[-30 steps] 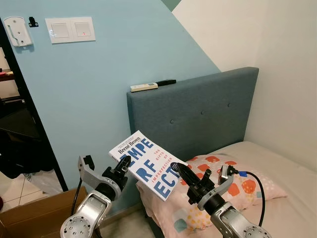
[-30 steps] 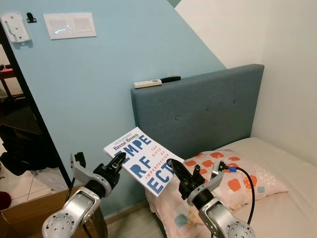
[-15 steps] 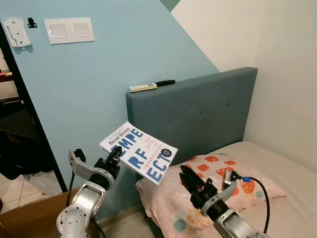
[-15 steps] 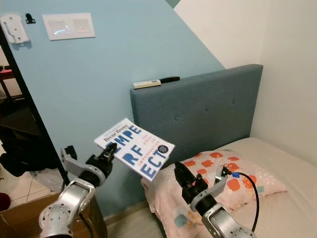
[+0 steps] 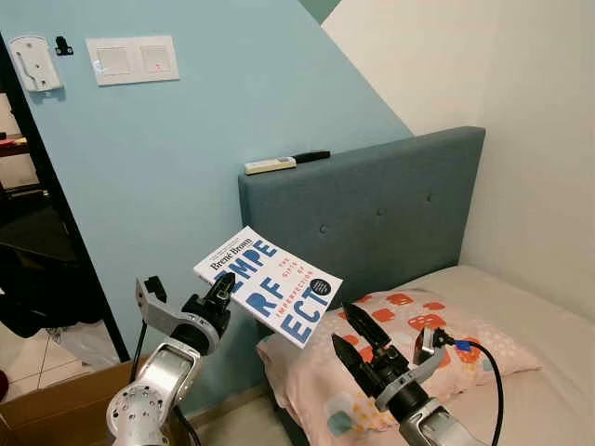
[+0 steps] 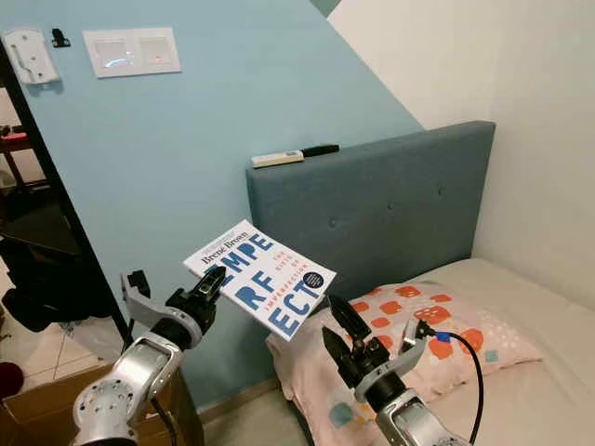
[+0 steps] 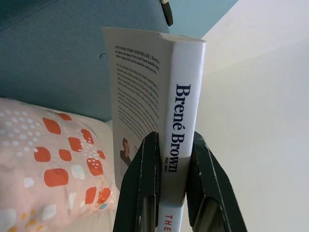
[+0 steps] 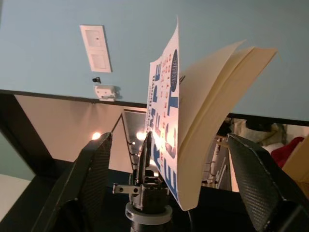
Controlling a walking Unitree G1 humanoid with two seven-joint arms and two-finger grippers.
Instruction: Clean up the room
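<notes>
In front of the blue wall, at about 9 o'clock from the spotted pillow (image 5: 409, 321), the left gripper (image 5: 221, 295) pinches a white book (image 5: 270, 286) by its spine and holds it up in the air. The spine reads "Brené Brown", and big blue letters fill the cover. The right gripper (image 5: 355, 334) sits just below the book with its fingers spread wide, touching nothing.

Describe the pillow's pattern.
Pink pillow with red-orange patches and small pale dots; clearest in the left wrist view.
</notes>
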